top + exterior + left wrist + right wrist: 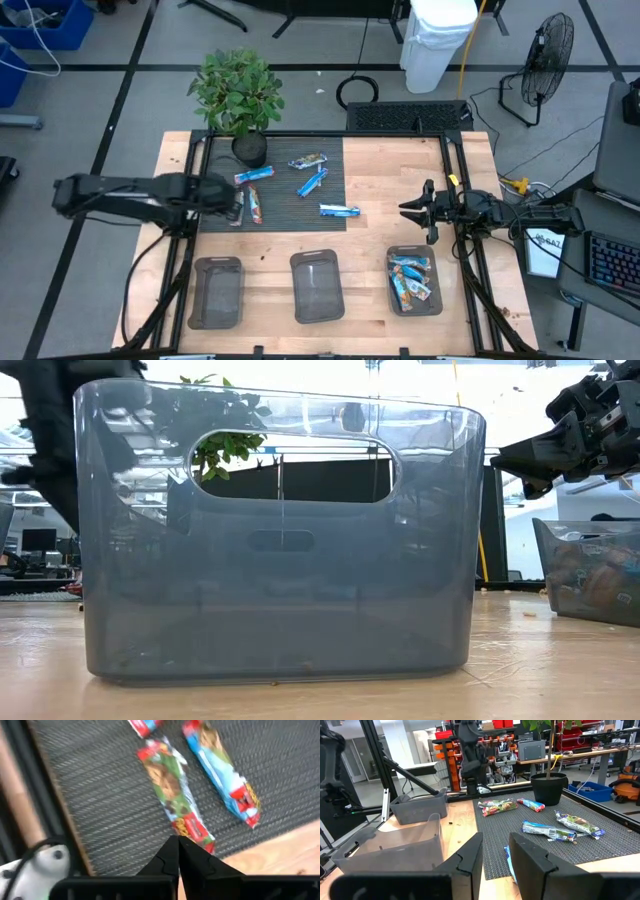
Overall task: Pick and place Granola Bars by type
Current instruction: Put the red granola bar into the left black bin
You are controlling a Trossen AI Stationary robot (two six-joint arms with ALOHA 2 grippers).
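Clear plastic fills the low view: the middle bin (280, 540) stands nearest the table's front edge, between the left bin (217, 291) and the right bin (413, 281), all three in a row on the wooden table (400, 180). Only the right bin holds anything, several blue-wrapped bars (411, 277) lying inside it. Farther back, a dark ribbed mat (275, 195) covers the table's left rear part, and the loose bars lie on it. At its left edge the left gripper (178, 851) hangs just above a red-and-green bar (175, 797), its jaws pressed together with nothing between them; the tips do not touch the wrapper. Just beside that bar lies a blue-and-red bar (222, 767). Deeper on the mat are one blue bar (339, 210) near the right edge, another blue bar (311, 183) mid-mat, a short bar (254, 175) near the pot, and a darker bar (307, 160) at the back. At the mat's far left corner stands a potted plant (240, 95). Over bare wood to the right, well apart from the mat, the right gripper (408, 209) hovers with its jaws partly spread, holding nothing.
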